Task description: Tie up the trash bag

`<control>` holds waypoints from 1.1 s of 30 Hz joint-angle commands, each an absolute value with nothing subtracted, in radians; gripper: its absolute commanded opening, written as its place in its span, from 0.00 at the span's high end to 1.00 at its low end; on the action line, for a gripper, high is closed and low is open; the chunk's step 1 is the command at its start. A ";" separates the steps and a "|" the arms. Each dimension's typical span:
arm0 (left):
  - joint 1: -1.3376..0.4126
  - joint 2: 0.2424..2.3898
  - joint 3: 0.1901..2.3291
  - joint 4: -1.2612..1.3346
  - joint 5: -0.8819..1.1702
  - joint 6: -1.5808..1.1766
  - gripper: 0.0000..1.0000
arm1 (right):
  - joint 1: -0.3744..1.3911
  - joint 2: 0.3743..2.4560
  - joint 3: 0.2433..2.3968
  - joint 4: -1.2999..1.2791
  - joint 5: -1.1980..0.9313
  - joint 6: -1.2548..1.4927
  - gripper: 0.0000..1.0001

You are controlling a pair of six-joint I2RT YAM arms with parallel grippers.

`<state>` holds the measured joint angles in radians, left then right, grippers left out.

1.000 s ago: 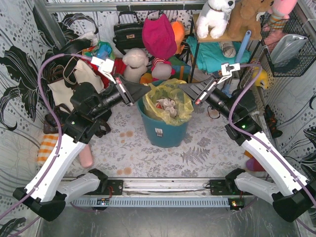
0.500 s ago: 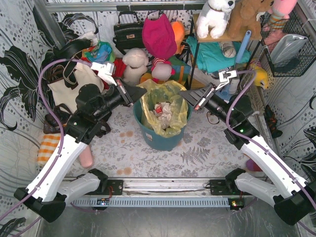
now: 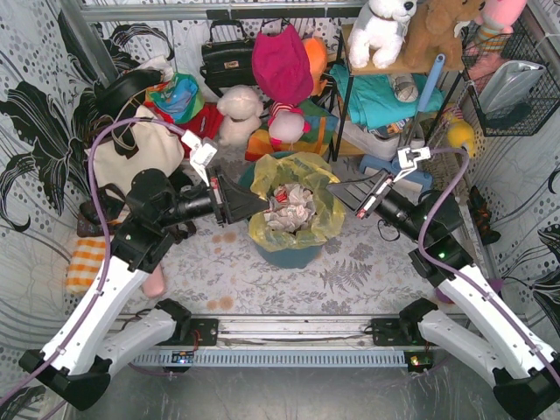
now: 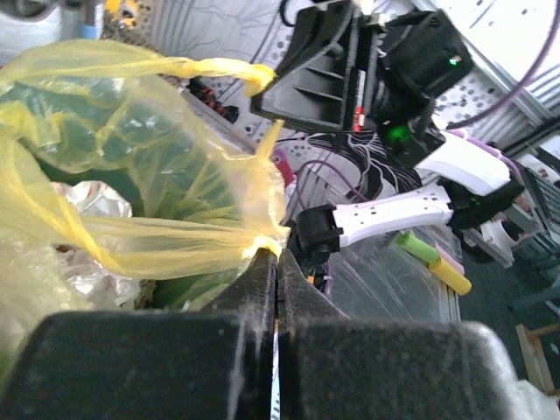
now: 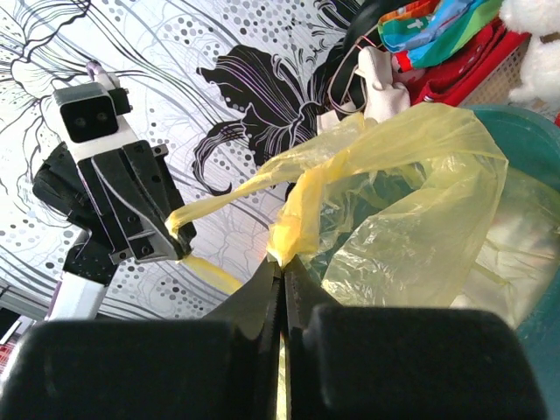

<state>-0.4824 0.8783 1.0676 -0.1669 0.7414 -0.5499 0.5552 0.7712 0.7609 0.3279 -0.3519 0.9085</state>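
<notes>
The yellow-green trash bag (image 3: 306, 219) sits in a teal bucket (image 3: 289, 255) at the middle of the floor, with crumpled white-and-red paper (image 3: 289, 203) showing at its mouth. My left gripper (image 3: 264, 204) is shut on the bag's left rim corner; in the left wrist view (image 4: 269, 247) a twisted yellow strip runs from its tips into the bag (image 4: 131, 131). My right gripper (image 3: 335, 185) is shut on the right rim corner, and the right wrist view (image 5: 282, 255) shows gathered yellow plastic (image 5: 420, 227) at its tips. The two held corners are stretched apart over the bucket.
A cream tote (image 3: 122, 157) stands at the left, with a black handbag (image 3: 226, 57) and plush toys (image 3: 241, 114) behind the bucket. A shelf rack with teal cloth (image 3: 376, 92) and a wire basket (image 3: 512, 87) are at the back right. An orange striped cloth (image 3: 83, 262) lies at the left.
Both grippers have moved towards the near side and lower, still holding the bag corners. The bag now bulges up and over the bucket's front rim.
</notes>
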 commanded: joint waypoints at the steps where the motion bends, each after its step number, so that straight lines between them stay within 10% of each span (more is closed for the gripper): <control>1: -0.480 0.845 1.077 0.012 0.854 -0.560 1.00 | 0.561 0.756 0.789 0.342 -0.353 0.914 1.00; 16: -0.480 0.969 1.303 -0.104 0.395 -0.443 1.00 | 0.559 0.958 1.010 0.424 -0.254 0.867 1.00; 33: -0.480 0.830 1.004 -0.152 0.851 -0.434 1.00 | 0.560 0.758 0.770 0.235 -0.410 0.894 1.00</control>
<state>-0.4824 0.8543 1.0317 -0.1432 0.7216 -0.4553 0.5560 0.8284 0.7925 0.2821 -0.3656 0.8967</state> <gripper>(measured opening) 0.009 0.003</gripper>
